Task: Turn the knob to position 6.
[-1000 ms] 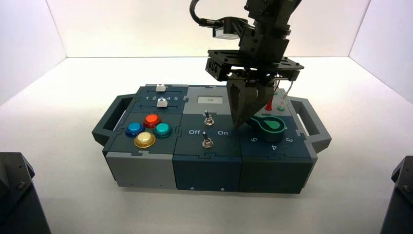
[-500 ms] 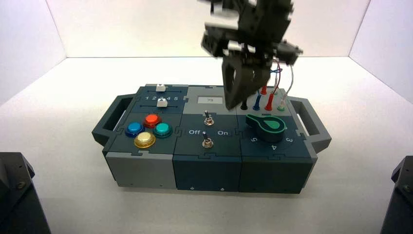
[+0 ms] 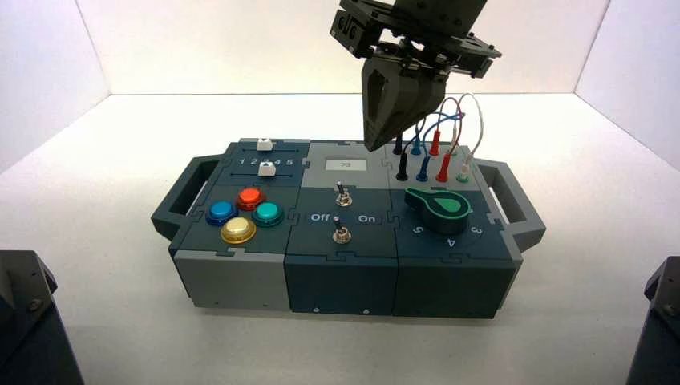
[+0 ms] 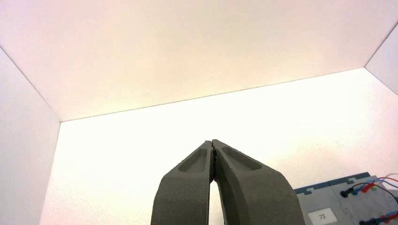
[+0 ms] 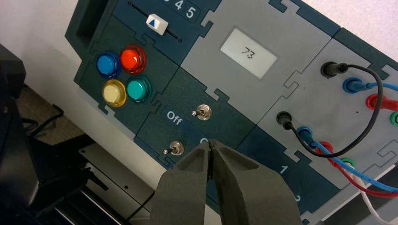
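Observation:
The knob, a dark teal teardrop with a green top, sits on the box's right front section, with nothing touching it. White numerals 5, 4 and 3 run along its front rim; the numeral for position 6 shows in no view. My right gripper hangs shut and empty well above the box, over the grey back section left of the wire plugs. In the right wrist view this right gripper points down over the switch panel, and its fingers hide the knob. My left gripper is shut and parked off to the side, away from the box.
On the box are coloured push buttons, two silver toggle switches by "Off", a small display reading 73, sliders at the back left, and plugged wires behind the knob. Handles stick out at both ends.
My right gripper has lifted from beside the knob's tip up and back, away from the box. The knob looks unmoved, and the wire plugs now show.

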Available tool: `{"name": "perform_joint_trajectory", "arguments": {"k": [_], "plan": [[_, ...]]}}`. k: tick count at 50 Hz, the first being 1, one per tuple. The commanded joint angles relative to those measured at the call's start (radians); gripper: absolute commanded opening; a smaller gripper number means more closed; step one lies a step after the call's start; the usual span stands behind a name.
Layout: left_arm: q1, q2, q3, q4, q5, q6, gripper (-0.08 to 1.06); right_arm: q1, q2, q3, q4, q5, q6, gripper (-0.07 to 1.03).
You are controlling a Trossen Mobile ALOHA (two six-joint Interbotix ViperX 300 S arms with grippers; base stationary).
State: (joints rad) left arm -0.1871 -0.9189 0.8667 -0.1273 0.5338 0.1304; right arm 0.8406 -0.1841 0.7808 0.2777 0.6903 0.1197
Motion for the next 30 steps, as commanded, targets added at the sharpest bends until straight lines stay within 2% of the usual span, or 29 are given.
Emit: {"name": "perform_joint_trajectory", "arguments": {"k": [1, 7, 10, 15, 22, 30], "plan": [[0.005, 0.008, -0.017, 0.003, -0.012, 0.008, -0.03, 0.008, -0.037, 0.000, 0.008, 0.040, 0.003, -0.02], [0.003, 0.009, -0.015, 0.002, -0.017, 0.008, -0.03, 0.008, -0.077, 0.011, 0.011, 0.097, 0.018, -0.02], [0.005, 0.009, -0.014, 0.002, -0.023, 0.008, -0.03, 0.008, -0.135, 0.014, 0.012, 0.179, 0.048, -0.02], [0.005, 0.012, -0.015, 0.003, -0.037, 0.008, -0.03, 0.006, -0.198, 0.017, 0.012, 0.247, 0.067, -0.02], [0.005, 0.023, -0.020, 0.002, -0.057, 0.008, -0.03, 0.002, -0.204, 0.021, 0.009, 0.291, 0.075, -0.02], [0.005, 0.028, -0.021, 0.002, -0.060, 0.008, -0.03, 0.002, -0.140, 0.041, 0.003, 0.275, 0.071, -0.02]]}}
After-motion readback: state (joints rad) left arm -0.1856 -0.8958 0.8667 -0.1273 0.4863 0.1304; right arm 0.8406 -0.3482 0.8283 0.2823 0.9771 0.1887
